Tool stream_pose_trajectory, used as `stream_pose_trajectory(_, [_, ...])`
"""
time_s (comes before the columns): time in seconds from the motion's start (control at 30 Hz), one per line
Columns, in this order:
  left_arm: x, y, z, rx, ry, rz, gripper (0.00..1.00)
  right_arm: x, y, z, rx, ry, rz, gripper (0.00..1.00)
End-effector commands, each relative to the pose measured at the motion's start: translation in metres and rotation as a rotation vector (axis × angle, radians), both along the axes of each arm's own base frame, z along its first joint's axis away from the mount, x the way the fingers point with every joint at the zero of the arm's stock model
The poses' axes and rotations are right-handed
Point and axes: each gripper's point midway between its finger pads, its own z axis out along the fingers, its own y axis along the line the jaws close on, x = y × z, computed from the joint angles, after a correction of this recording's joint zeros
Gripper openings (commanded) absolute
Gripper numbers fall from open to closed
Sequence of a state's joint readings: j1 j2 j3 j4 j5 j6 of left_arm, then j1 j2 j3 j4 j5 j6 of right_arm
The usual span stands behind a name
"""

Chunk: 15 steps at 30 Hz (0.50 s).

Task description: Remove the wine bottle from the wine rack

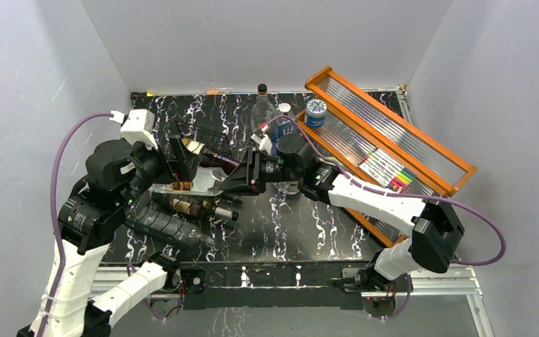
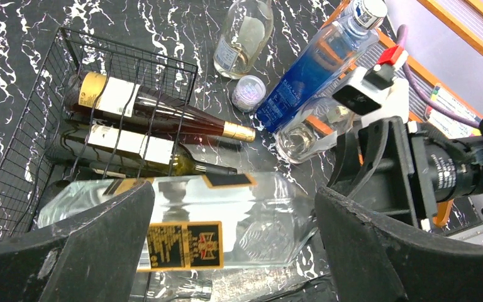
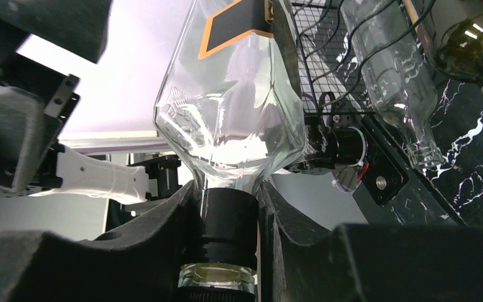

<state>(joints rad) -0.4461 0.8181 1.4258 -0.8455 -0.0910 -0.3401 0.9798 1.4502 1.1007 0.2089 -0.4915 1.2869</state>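
Right wrist, right gripper [image 3: 229, 211] pinching wine bottle [image 3: 226, 113], base cropped

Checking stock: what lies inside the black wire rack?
Three wine bottles and a clear bottle lie inside the wine rack, among them a gold-capped bottle and a dark green bottle. A finger of the left gripper hides its near corner.

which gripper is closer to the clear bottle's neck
Right. The right gripper is shut on the neck; the left gripper is open, straddling the bottle's body.
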Motion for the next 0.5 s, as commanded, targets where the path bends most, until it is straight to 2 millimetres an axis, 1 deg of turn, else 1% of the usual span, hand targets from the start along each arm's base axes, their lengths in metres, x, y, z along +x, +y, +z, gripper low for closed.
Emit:
stream_pose_trajectory(0.0, [0.0,-0.002,0.015,-0.013,-0.033,-0.013,0.98,0.005,-0.026,0.134,0.339,-0.209,-0.044,0.0])
stream_pose_trajectory(0.07, [0.001,-0.003,0.016,-0.014,-0.032,-0.017,0.98,0.009,-0.031,0.138,0.344,-0.202,-0.059,0.0])
stream_pose_trajectory(0.23, [0.003,-0.006,0.018,-0.011,-0.033,-0.032,0.98,0.009,-0.036,0.148,0.356,-0.212,-0.071,0.0])
stream_pose_trajectory(0.3, [0.004,-0.01,0.018,-0.01,-0.027,-0.053,0.98,0.011,-0.04,0.15,0.351,-0.218,-0.087,0.0])
stream_pose_trajectory(0.47, [0.008,-0.024,0.006,0.01,0.013,-0.126,0.98,0.017,-0.055,0.149,0.337,-0.216,-0.115,0.0])
